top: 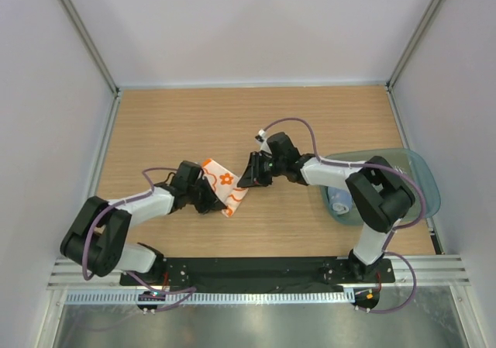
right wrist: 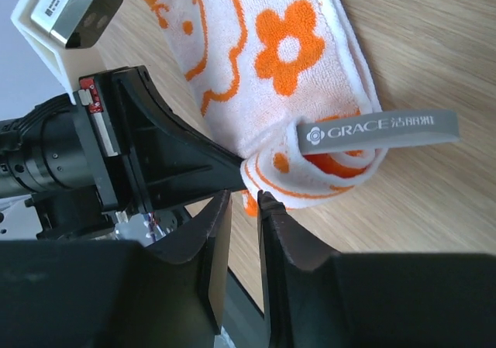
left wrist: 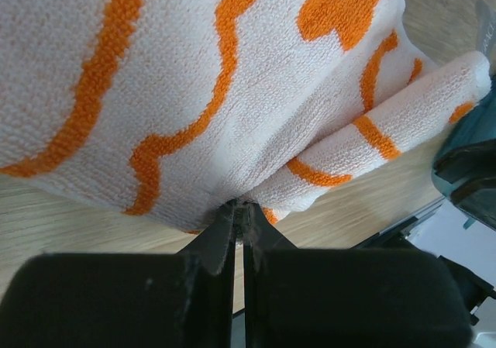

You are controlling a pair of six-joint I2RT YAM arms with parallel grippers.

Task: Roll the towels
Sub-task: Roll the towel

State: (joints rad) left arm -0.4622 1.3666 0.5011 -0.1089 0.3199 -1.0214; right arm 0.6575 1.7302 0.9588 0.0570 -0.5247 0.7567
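Wooden bench [top: 310, 123], walled on three sides.

Left gripper [top: 211, 201], left of bench centre, pointed right. In the left wrist view its fingers [left wrist: 221, 236] were pressed together, pinching the near edge of the orange-patterned towel [top: 225, 184]. The cloth bunched into the pinch point.

The orange-patterned towel sat about mid-bench, slightly left of centre, between the two grippers. It was white terry with orange squiggles and a flower. In the top view its far end lay flat on the bench, and its near end was down toward the wood. The right wrist view showed one end curled over into a loose roll, with a grey hanging loop [right wrist: 377, 129] printed "GRACE" sticking out of it.

Right gripper [top: 248, 179], just right of the towel, pointed left at it. Its fingers [right wrist: 275, 224] stood narrowly apart, tips at the curled end of the towel. An orange scrap of cloth showed in the gap. Could not tell whether it was gripped.

Translucent teal tray [top: 422, 179] at the right edge of the bench, partly under the right arm. Inside, at its near-left part, was the pale grey-blue towel [top: 339, 204], bundled up and partly hidden by the arm.
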